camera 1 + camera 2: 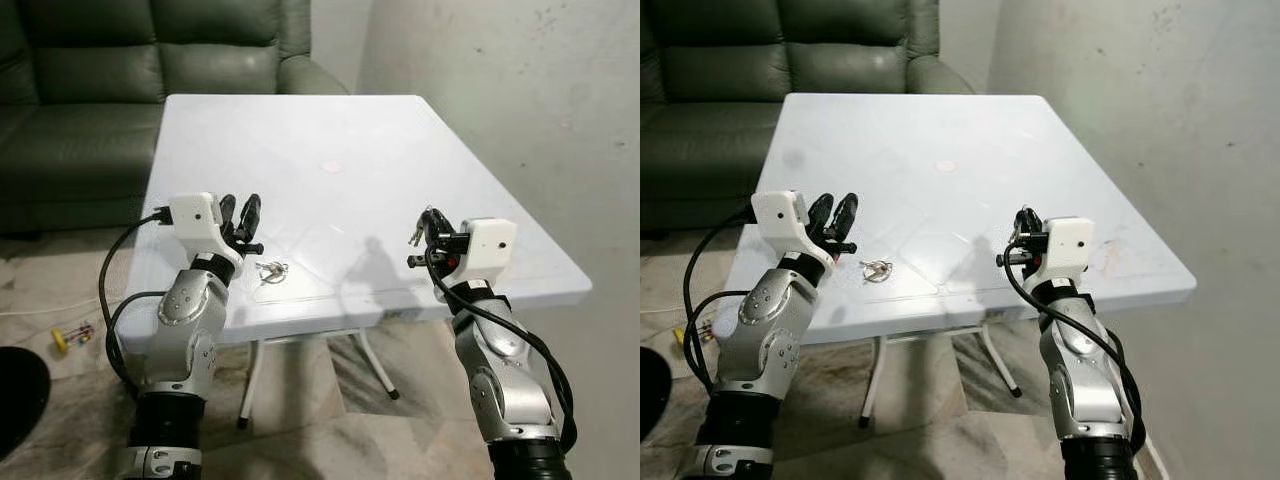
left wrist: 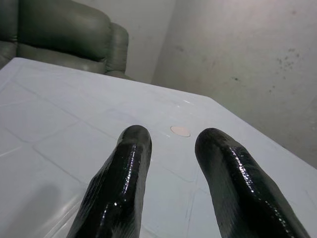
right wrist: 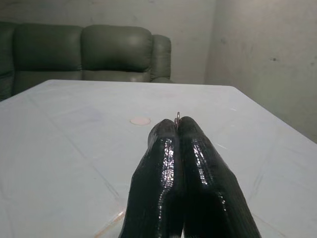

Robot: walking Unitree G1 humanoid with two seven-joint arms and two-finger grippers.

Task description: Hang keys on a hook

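Both silver arms rise in the foreground, reaching over the near edge of the white counter [image 1: 400,150]. On the robot's right, the right pincer [image 1: 428,226] is pressed closed; a thin metal ring pokes out between its fingertips in the right wrist view, and small keys [image 1: 415,235] dangle beside it in the head view, so it appears to be holding a set of keys. The left pincer [image 1: 242,214] stands with its fingers parted and nothing between them, hovering over the counter's near left part. Just beside it, lying flat on the counter, is a second small bunch of keys on a ring [image 1: 271,269]. That makes two key sets by my count, one held and one lying loose, though the held one is too small to count its keys. Keys like these should be light, rigid and a bit slick, prone to swinging and jingling; the ring looks the best place to grip, leaving its loop free to slip over a hook. A small round pinkish mark [image 1: 331,167] sits mid-counter, and one dark green sofa [image 1: 100,90] stands behind.
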